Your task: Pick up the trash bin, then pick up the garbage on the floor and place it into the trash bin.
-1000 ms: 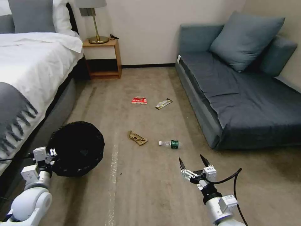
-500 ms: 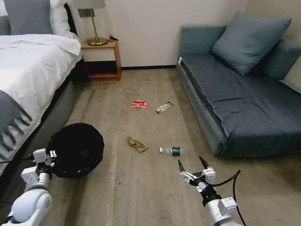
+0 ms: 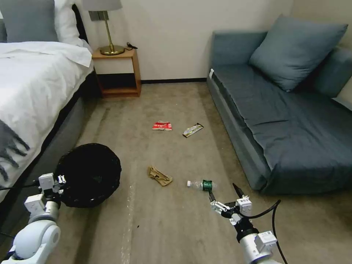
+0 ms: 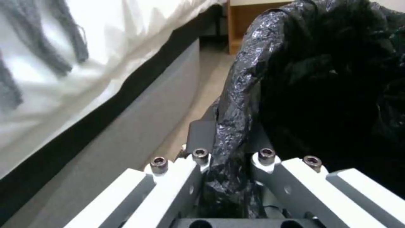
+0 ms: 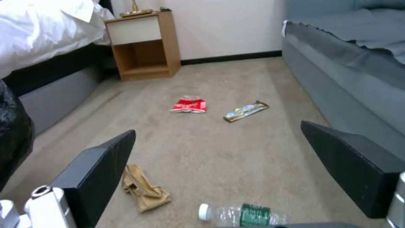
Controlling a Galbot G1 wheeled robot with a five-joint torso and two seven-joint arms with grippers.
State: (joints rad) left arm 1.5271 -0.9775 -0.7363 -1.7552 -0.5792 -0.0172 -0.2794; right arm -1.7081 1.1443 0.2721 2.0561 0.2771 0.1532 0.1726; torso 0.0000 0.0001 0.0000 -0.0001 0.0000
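We see the left gripper [image 3: 60, 180] clamped on the bag-lined rim of the trash bin [image 3: 89, 175], which it holds at the robot's left, beside the bed [image 3: 33, 88]. The right gripper [image 3: 223, 193], fingers spread wide, hovers just short of the clear bottle [image 3: 200, 184] (green label, cap pointing left) on the carpet [image 3: 168, 227]. The crumpled brown paper [image 3: 159, 176] lies just left of the bottle, with the red-and-white wrapper [image 3: 162, 126] and gold-and-black wrapper [image 3: 193, 129] farther off toward the nightstand [image 3: 117, 73].
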